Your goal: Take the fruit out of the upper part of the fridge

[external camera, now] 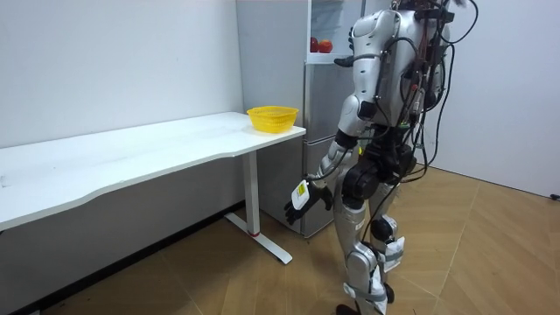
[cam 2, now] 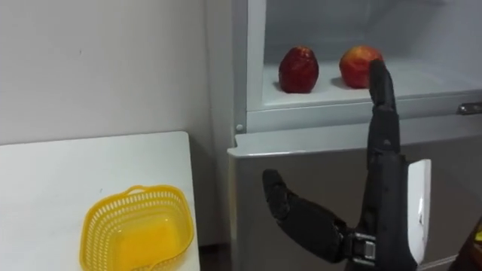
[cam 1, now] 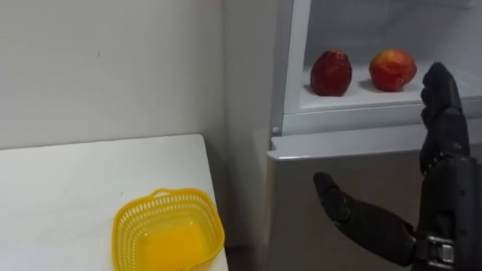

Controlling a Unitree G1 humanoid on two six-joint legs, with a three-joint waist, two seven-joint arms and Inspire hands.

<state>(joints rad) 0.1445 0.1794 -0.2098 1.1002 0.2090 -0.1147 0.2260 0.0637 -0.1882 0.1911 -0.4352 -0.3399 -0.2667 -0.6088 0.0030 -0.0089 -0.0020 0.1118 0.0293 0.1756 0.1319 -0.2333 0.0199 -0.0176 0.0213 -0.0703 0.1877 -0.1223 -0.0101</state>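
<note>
1. Two fruits up on the shelf (cam 1: 361, 96) of the open fridge (cam 1: 354, 162): the darker red fruit (cam 1: 331, 73) sits at 9 o'clock of the brighter red fruit (cam 1: 392, 70), apart.
2. The right robot hand (cam 1: 444, 199) is raised before the fridge, released, with straight fingers and the tips at 3 o'clock of the brighter red fruit (grasping nothing).
3. The left robot hand (external camera: 302, 197) hangs low by the thigh, released.
4. The yellow basket (cam 1: 167, 229) stands on the white worktop (cam 1: 75, 181), at 7 o'clock of the fruits.
</note>
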